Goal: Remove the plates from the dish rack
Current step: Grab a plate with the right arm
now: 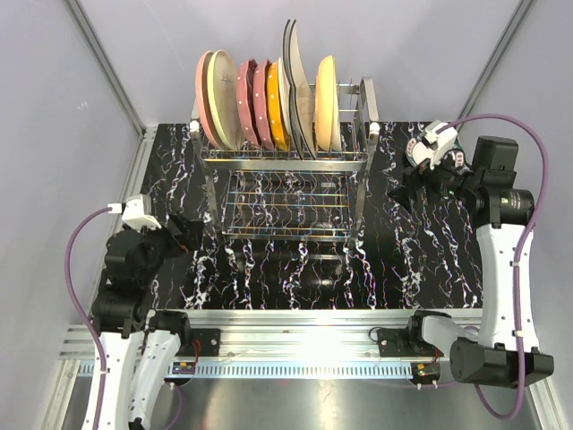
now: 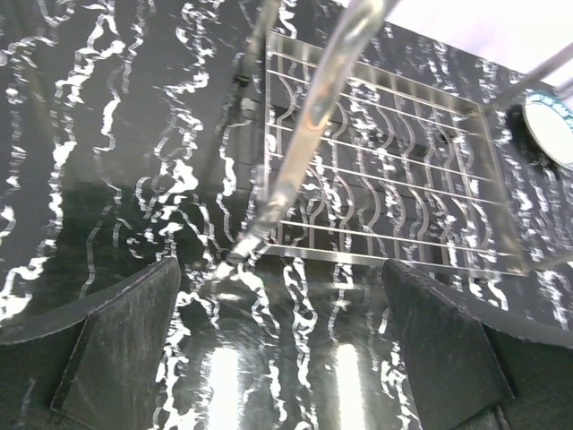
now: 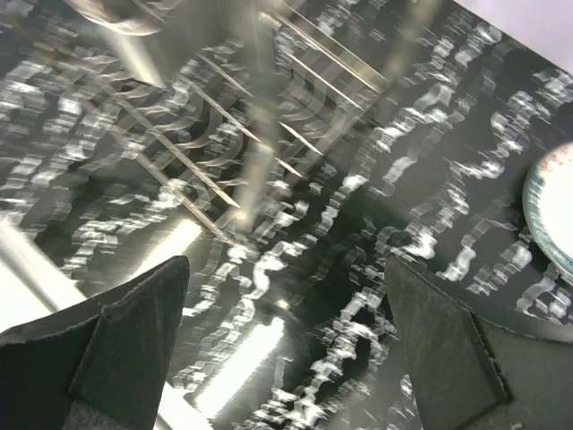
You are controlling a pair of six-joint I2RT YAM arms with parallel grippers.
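While most plates (image 1: 269, 103) are standing upright atop the dish rack (image 1: 286, 193), one teal-rimmed plate (image 3: 548, 210) is lying on the table (image 1: 430, 260); left gripper (image 1: 186, 231) and right gripper (image 1: 403, 190) are hovering, spread wide, empty.

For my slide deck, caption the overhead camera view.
Open left claw and open right claw flank a wire dish rack loaded with upright plates.

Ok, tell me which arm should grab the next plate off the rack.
Right, probably. The right claw, open and empty, sits beside the right end of the rack, close to the outermost yellow plate. The left claw, also open, sits nearer the bases by the front left corner, farther off.
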